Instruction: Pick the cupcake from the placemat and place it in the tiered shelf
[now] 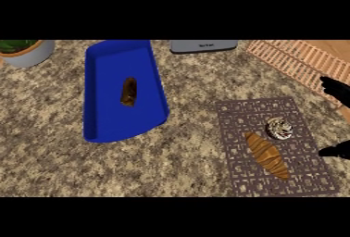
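1. Only black fingers of the right hand [336,90] show at the view's right edge; whether it is spread or clenched, I cannot tell.
2. The cupcake [279,127] sits near the placemat's [239,115] right edge, beside a croissant [266,155].
3. The tiered shelf [290,58] is cut off at the far right corner.
4. On the speckled stone counter [184,157] lies a blue tray [109,111] holding something brown, too unclear to name.

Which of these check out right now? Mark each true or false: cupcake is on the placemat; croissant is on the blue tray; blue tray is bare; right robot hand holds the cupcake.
1. The cupcake sits on the placemat. True.
2. The croissant lies on the blue tray. False: it lies on the placemat, beside the cupcake.
3. The blue tray is bare. False: a brown item lies on it.
4. The right robot hand holds the cupcake. False: it is at the view's right edge, apart from it.
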Controlling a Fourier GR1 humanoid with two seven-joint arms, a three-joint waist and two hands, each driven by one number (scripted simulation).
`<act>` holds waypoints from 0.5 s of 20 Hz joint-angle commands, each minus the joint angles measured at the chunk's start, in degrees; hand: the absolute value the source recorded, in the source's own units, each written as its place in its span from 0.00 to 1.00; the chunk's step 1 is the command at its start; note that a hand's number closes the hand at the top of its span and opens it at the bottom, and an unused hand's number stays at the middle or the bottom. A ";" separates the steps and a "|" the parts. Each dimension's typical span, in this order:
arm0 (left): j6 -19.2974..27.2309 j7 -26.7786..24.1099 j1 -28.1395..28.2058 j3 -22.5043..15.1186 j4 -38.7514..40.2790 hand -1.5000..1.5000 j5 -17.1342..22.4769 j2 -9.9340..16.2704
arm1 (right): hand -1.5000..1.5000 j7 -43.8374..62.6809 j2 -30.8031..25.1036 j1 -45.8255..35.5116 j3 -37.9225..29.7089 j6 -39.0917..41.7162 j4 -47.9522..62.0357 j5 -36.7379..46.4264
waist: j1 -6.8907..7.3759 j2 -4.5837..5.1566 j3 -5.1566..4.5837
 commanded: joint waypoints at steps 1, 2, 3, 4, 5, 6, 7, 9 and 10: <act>0.99 -9.65 -17.13 2.10 -11.61 0.50 -0.46 -1.71 | 0.00 1.43 -1.65 -0.42 1.71 1.99 -0.27 1.36 | -1.58 0.31 -0.04; 0.34 -9.13 -17.48 3.10 -11.39 0.50 -0.27 -0.81 | 0.00 2.02 -1.97 -0.85 2.27 2.20 -0.60 1.91 | -2.08 0.47 -0.10; 0.18 -9.17 -17.47 2.66 -11.37 0.50 -0.41 -1.49 | 0.00 2.50 -2.53 -1.15 2.80 2.43 -0.79 2.68 | -1.95 0.51 -0.16; 0.07 -9.38 -17.04 3.45 -12.52 0.50 -0.37 -1.31 | 0.00 2.58 -2.78 -0.93 3.40 2.50 -0.94 3.47 | -1.75 0.49 0.05; -0.29 -9.71 -17.19 3.34 -11.57 0.50 -0.49 -1.81 | 0.00 2.83 -3.15 -0.96 3.44 2.21 -0.59 4.10 | -1.72 0.50 -0.05; -0.28 -9.68 -17.57 3.92 -12.07 0.50 -0.54 -1.70 | 0.00 3.91 -3.51 -1.76 4.26 2.30 -1.33 4.96 | -1.35 0.54 -0.09; -0.39 -9.61 -18.48 3.19 -11.63 0.50 -0.92 -2.43 | 0.00 4.02 -4.78 -1.42 4.61 2.68 -0.93 6.16 | -1.49 0.79 -0.09; -0.69 -9.34 -19.46 3.29 -11.73 0.50 -1.67 -2.65 | 0.00 5.08 -5.29 -1.83 5.60 2.36 -1.48 7.77 | -1.45 0.79 -0.10; -0.92 -9.03 -19.04 3.46 -12.11 0.50 -1.98 -2.49 | 0.00 5.53 -6.26 -2.19 5.74 2.71 -1.34 8.46 | -1.24 0.91 -0.03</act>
